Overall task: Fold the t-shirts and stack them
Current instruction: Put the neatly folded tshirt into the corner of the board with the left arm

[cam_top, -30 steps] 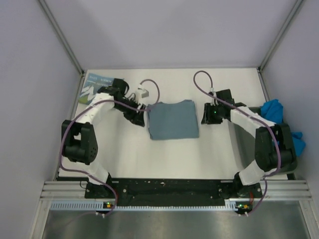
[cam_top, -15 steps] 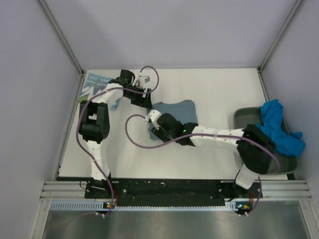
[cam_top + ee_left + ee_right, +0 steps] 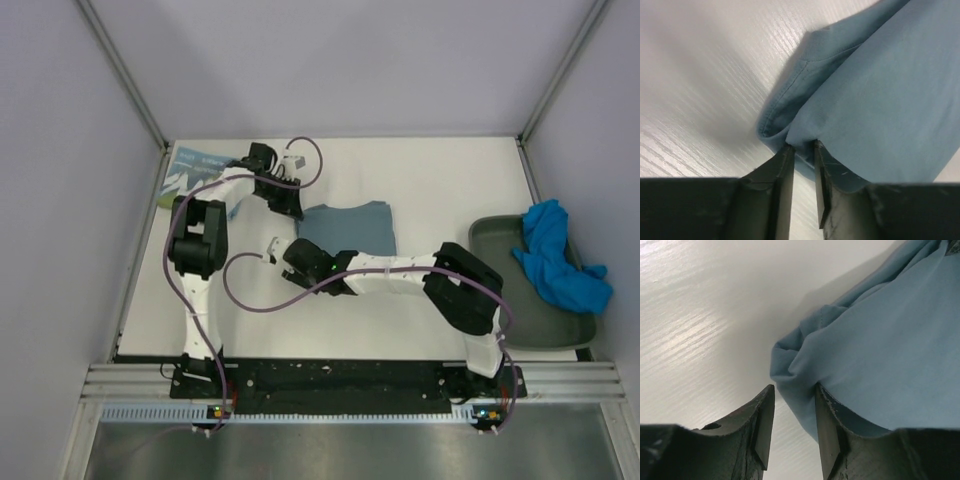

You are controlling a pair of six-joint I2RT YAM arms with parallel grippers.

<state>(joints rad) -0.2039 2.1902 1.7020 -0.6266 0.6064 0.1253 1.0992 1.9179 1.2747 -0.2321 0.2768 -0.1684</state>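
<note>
Slate-teal t-shirt [image 3: 350,226], folded, well apart from tray [image 3: 530,312]: left gripper [image 3: 802,150] pinching 1 corner, right gripper [image 3: 793,405] gaping at another; bright blue t-shirt [image 3: 556,262] heaped unfolded in tray; NIH t-shirt [image 3: 190,170] farthest from tray; stacking apparently pending.

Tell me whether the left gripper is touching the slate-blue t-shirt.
Touching. The left wrist view shows the left gripper pinching the folded edge of the slate-blue t-shirt between its fingertips.

White wood-grain table [image 3: 440,175]; pale lilac walls [image 3: 350,60]; aluminium corner posts [image 3: 122,70]; soft light.
</note>
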